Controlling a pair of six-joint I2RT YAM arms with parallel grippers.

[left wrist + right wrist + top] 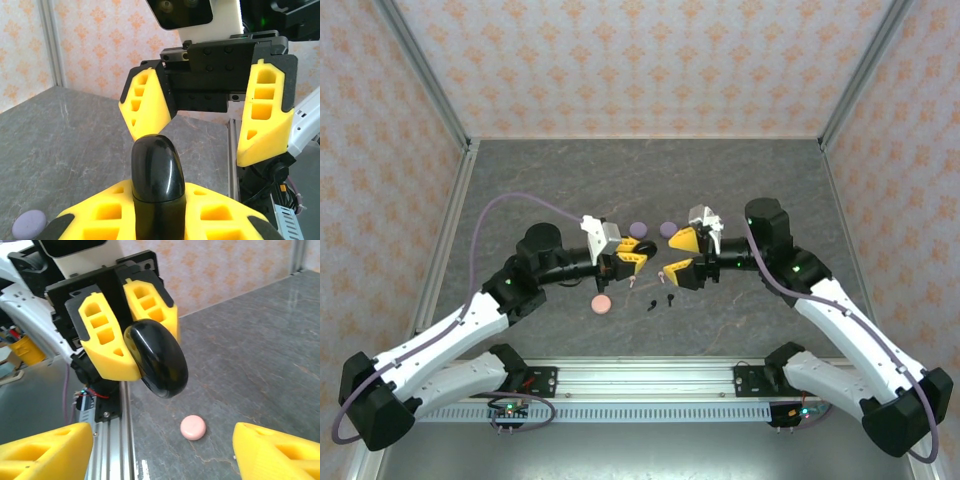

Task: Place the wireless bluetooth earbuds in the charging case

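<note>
Tabletop [540, 180] on my overhead feed is dark grey and veined like stone, and the two arms meet above its middle. I see the left gripper [632, 256] clamped on a glossy black round charging case [640, 247], held on edge between its yellow fingers [215, 212]. On the left wrist camera the case stands upright with a thin seam across it, its rounded top poking out beyond the fingertips. The right gripper [666, 254] faces it nose to nose, just beside it, with its jaws standing apart and nothing between them. On the right wrist camera its own two yellow fingers [45, 450] sit wide at the lower corners of the picture, and the black case shows ahead of them, untouched.

Two tiny black stemmed earbuds [671, 297] lie loose on the table, a little nearer the arm bases than the grippers, close to each other but apart. A pale pink round case [601, 304] lies flat to their left, on the base side of the left gripper. Two lavender round cases [639, 229] rest on the far side of the grippers, side by side with a gap between them.
</note>
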